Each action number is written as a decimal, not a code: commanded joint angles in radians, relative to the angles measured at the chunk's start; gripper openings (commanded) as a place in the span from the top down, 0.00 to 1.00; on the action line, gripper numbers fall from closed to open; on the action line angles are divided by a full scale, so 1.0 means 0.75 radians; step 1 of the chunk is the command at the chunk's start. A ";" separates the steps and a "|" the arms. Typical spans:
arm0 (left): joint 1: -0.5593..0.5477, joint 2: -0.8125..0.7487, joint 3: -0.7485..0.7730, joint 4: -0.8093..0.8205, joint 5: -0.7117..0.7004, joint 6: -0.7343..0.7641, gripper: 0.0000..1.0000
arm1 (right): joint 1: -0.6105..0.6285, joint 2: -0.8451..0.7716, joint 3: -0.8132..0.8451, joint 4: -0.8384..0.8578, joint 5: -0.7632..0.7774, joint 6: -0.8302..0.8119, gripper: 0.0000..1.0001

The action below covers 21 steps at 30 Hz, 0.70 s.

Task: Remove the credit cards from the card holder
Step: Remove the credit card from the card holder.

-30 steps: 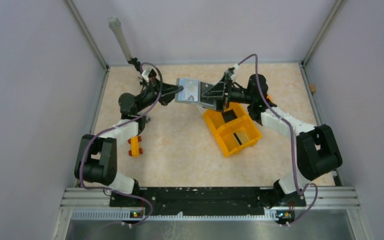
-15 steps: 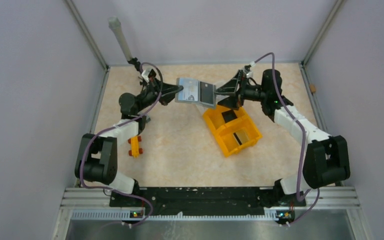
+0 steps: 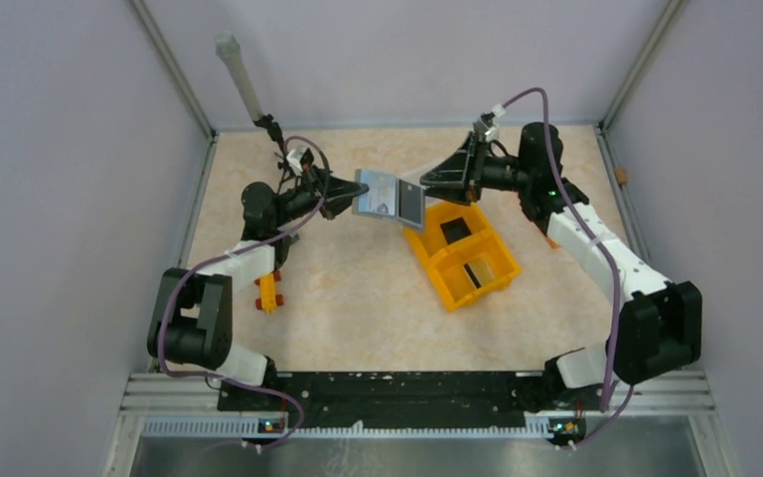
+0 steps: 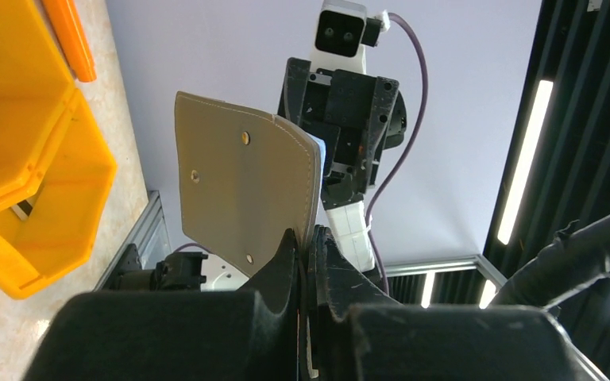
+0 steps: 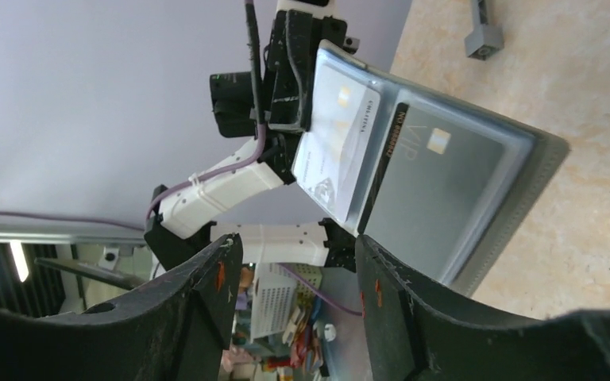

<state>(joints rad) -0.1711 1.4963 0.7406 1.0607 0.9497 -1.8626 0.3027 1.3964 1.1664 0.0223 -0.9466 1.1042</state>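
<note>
Beige table (image 3: 358,298), lilac walls (image 3: 60,199). Orange bin (image 3: 425,248), dark card (image 3: 453,232) in back half, gold one with black stripe in front. Left gripper (image 3: 355,198) pinches holder (image 3: 389,198); right gripper (image 3: 425,183) gapes, empty.

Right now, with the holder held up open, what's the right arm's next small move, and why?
Probably ease the right gripper forward onto the edge of the nearer credit card and close. The left gripper holds the card holder open in the air, cards facing the right gripper, whose jaws stand open and short of it.
</note>
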 commanded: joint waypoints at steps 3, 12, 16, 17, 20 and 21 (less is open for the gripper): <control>0.003 -0.079 -0.038 0.053 -0.023 0.034 1.00 | 0.127 0.085 0.061 0.179 0.035 0.122 0.45; -0.003 -0.080 -0.086 0.171 -0.080 -0.031 1.00 | 0.187 0.161 0.064 0.222 0.067 0.176 0.48; -0.007 -0.067 -0.099 0.240 -0.106 -0.073 1.00 | 0.195 0.174 0.062 0.200 0.074 0.169 0.48; -0.007 -0.064 -0.098 0.248 -0.108 -0.078 1.00 | 0.198 0.178 0.064 0.198 0.075 0.170 0.49; -0.013 -0.059 -0.099 0.264 -0.113 -0.081 1.00 | 0.207 0.192 0.070 0.196 0.076 0.169 0.49; -0.013 -0.058 -0.100 0.265 -0.114 -0.083 1.00 | 0.210 0.198 0.073 0.195 0.077 0.169 0.49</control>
<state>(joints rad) -0.1734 1.4727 0.6651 1.1412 0.8955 -1.8984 0.4412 1.5295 1.1671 0.1349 -0.8974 1.2243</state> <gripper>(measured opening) 0.034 0.514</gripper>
